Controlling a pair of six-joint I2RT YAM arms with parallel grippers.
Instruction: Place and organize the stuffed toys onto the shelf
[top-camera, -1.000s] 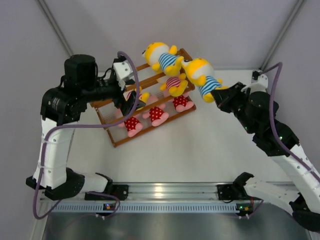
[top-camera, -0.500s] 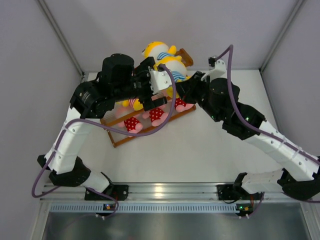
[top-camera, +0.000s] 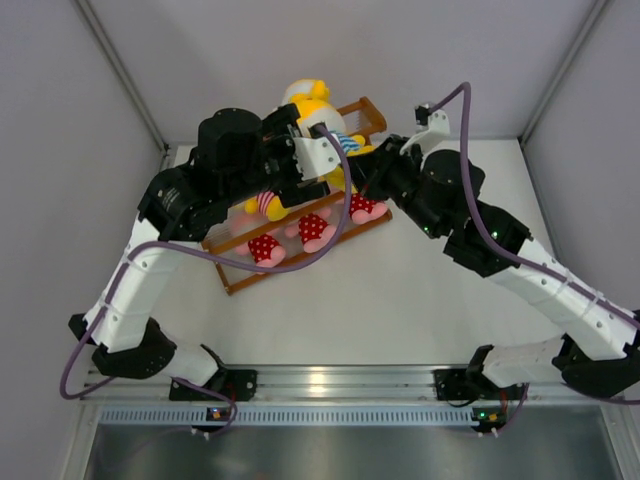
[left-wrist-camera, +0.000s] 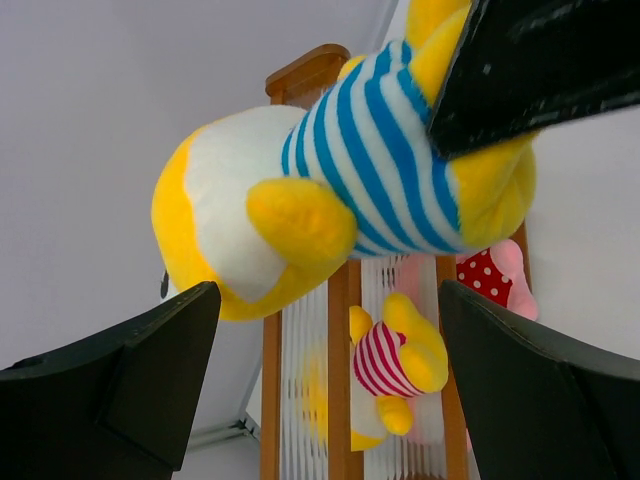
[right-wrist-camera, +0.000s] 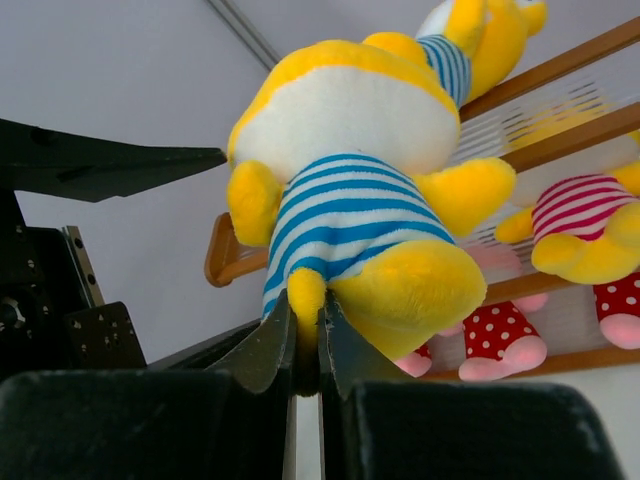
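Note:
My right gripper (right-wrist-camera: 305, 330) is shut on a leg of a yellow stuffed toy in a blue-white striped shirt (right-wrist-camera: 340, 215) and holds it over the upper part of the shelf (top-camera: 365, 108). This toy also shows in the left wrist view (left-wrist-camera: 340, 170). My left gripper (left-wrist-camera: 328, 292) is open and empty, its jaws wide on either side below the held toy. A second blue-striped yellow toy (top-camera: 303, 96) lies on the top tier. A pink-striped yellow toy (left-wrist-camera: 400, 358) sits on the middle tier. Pink toys in red dotted outfits (top-camera: 317, 230) sit on the lowest tier.
Both arms crowd over the shelf in the top view, hiding most of its middle. The shelf's wooden bars (left-wrist-camera: 344, 340) and wire rungs lie right under my left gripper. Grey walls close in behind the shelf. White table (top-camera: 400, 300) lies in front of it.
My right arm has swung left, carrying the blue-striped toy from beside the shelf to over its top. My left arm has moved right, over the shelf, beside that toy.

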